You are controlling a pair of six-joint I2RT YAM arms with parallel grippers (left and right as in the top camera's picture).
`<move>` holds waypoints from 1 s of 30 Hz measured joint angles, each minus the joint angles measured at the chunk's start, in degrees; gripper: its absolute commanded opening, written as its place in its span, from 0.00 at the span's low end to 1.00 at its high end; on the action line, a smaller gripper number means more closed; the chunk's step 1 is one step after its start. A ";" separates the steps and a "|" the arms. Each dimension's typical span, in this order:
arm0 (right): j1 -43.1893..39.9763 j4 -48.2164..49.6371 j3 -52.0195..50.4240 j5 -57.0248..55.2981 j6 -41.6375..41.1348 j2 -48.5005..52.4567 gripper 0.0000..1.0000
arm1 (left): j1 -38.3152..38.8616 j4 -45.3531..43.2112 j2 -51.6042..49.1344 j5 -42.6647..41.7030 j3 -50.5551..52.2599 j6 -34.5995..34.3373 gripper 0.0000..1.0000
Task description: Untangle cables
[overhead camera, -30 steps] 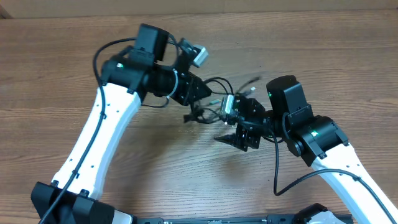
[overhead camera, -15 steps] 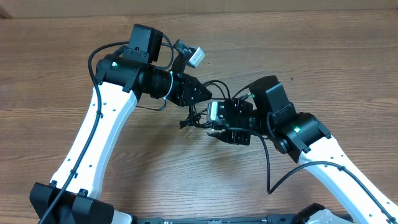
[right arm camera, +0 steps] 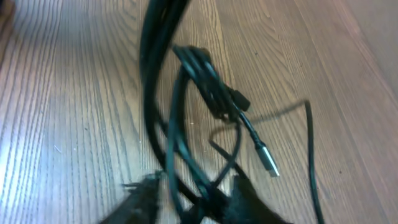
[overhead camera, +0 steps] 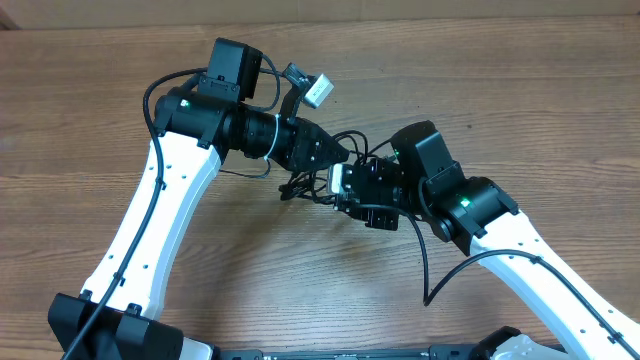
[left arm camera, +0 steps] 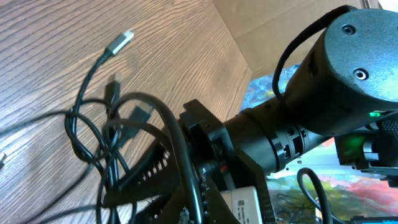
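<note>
The cables (overhead camera: 300,185) are a knot of thin black cords held above the wooden table between my two grippers. In the left wrist view the cables (left arm camera: 93,130) loop to the left, with a silvery plug tip (left arm camera: 121,42) hanging above the wood. My left gripper (overhead camera: 330,155) is shut on a strand of the cables, which runs through its jaws (left arm camera: 186,199). My right gripper (overhead camera: 350,195) is open, right next to the left one. In the right wrist view its fingers (right arm camera: 193,199) straddle several strands of the cables (right arm camera: 199,81), and the silvery tip (right arm camera: 269,163) lies to the right.
The wooden table (overhead camera: 520,90) extends on all sides. My right arm's black wrist (left arm camera: 323,81) fills the right of the left wrist view, close to the left jaws. A cardboard wall (left arm camera: 261,25) stands at the table's far edge.
My right gripper has moved left and down to the tangle, now with strands between its fingers. The left gripper has shifted slightly right and the tangle has drifted left.
</note>
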State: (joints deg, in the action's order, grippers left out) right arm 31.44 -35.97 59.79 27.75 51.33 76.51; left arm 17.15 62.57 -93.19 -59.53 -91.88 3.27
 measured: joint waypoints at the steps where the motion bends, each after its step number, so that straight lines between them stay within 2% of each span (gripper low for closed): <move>1: 0.11 0.02 0.00 -0.11 0.35 0.00 0.04 | 0.00 0.02 0.00 -0.09 0.00 0.00 0.04; 17: 0.15 -0.24 0.07 0.00 -0.33 0.00 0.04 | 0.02 0.00 0.00 1.55 0.00 -0.09 0.05; 21: 0.15 1.14 0.07 -0.35 -3.17 -0.09 0.04 | 0.02 -0.02 0.00 8.00 0.00 -2.51 0.04; 27: 0.15 3.48 0.07 -3.69 -9.64 -3.82 0.04 | 0.00 0.04 0.00 20.70 -0.02 -10.51 0.04; 30: 0.11 4.13 0.07 -6.99 -12.83 -6.29 0.04 | 0.00 0.31 0.00 22.86 -0.02 -11.98 0.04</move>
State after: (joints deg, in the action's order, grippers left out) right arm 31.55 -31.83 59.86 20.75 38.50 70.22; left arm 17.15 62.87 -93.19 -36.67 -91.90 -8.71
